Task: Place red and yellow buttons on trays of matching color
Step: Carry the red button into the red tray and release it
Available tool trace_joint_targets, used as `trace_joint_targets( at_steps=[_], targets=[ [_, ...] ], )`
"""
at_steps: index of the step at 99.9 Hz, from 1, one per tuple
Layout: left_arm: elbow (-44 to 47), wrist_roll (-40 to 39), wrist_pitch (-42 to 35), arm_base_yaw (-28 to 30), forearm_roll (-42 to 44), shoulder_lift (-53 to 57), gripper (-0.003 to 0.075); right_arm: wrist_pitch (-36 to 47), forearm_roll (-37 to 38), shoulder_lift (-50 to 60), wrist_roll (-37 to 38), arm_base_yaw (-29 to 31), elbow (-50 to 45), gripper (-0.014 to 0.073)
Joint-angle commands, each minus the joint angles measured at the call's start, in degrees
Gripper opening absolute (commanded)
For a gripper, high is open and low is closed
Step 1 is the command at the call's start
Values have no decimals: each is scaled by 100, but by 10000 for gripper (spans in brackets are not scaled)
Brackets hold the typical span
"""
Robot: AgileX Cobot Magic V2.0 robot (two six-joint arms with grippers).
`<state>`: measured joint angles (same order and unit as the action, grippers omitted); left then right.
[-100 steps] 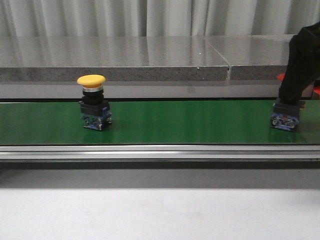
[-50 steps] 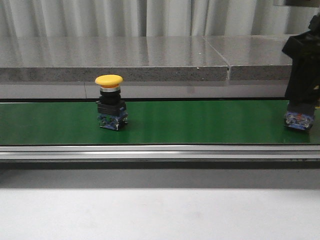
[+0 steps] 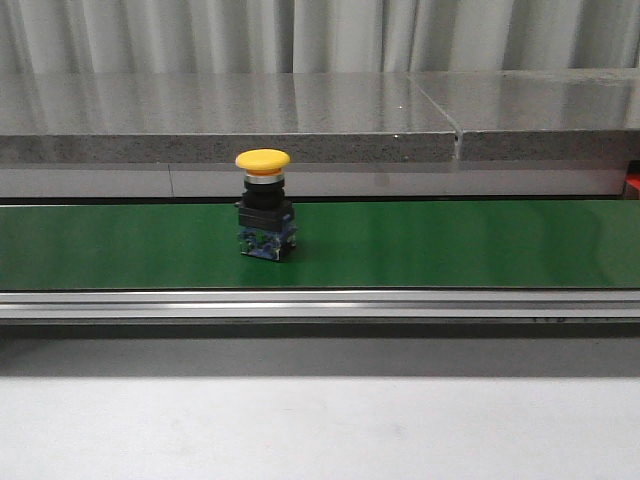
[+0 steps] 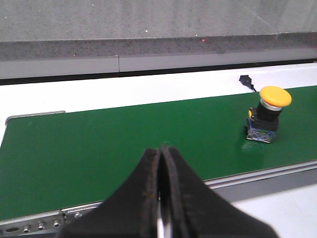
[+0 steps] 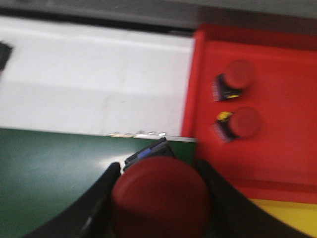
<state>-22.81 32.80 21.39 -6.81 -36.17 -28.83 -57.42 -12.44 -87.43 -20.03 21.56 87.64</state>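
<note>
1. A yellow mushroom-head push button (image 3: 264,203) on a black body with a blue terminal base stood upright on the green conveyor belt (image 3: 450,243), a little left of the belt's middle in the front view; nothing touched it.
2. The left hand (image 4: 159,184) hung over the near side of the belt with its two black fingers (image 4: 146,188) pressed together and nothing between them; the yellow button stood well apart from it, off to the right along the belt.
3. The right hand (image 5: 159,191) was out of the front view; in its own wrist view its black fingers (image 5: 99,198) sat on either side of a red mushroom-head push button (image 5: 159,198), clamped on it, the blue base of the button showing past the cap; that picture was blurred.
4. The held red button was above the right end of the belt, just beside the red plastic tray (image 5: 287,144); two more red-capped buttons (image 5: 234,79) lay in the tray, apart from each other.
5. A strip of yellow tray (image 5: 282,215) showed on the near side of the red tray, touching its rim.
6. Beyond the belt lay the white worktop (image 5: 94,84) and a grey speckled stone ledge (image 3: 230,115); a pale curtain (image 3: 300,35) hung behind.
</note>
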Motion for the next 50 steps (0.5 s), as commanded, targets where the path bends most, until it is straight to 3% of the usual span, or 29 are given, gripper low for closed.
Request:
trace_joint_targets(
  at_steps=[1,24,50],
  targets=[
    [-166,3,-359,-14,-137,-31,-19,352,-12,-66,6,485,366,27],
    [-166,3,-359,-14,-137,-31,-19,623,-287,-1134,6,1360,736,27],
    [-166,3,-359,-14,-137,-31,-19,870,-322,-2103,6,1539,1109,27]
  ],
)
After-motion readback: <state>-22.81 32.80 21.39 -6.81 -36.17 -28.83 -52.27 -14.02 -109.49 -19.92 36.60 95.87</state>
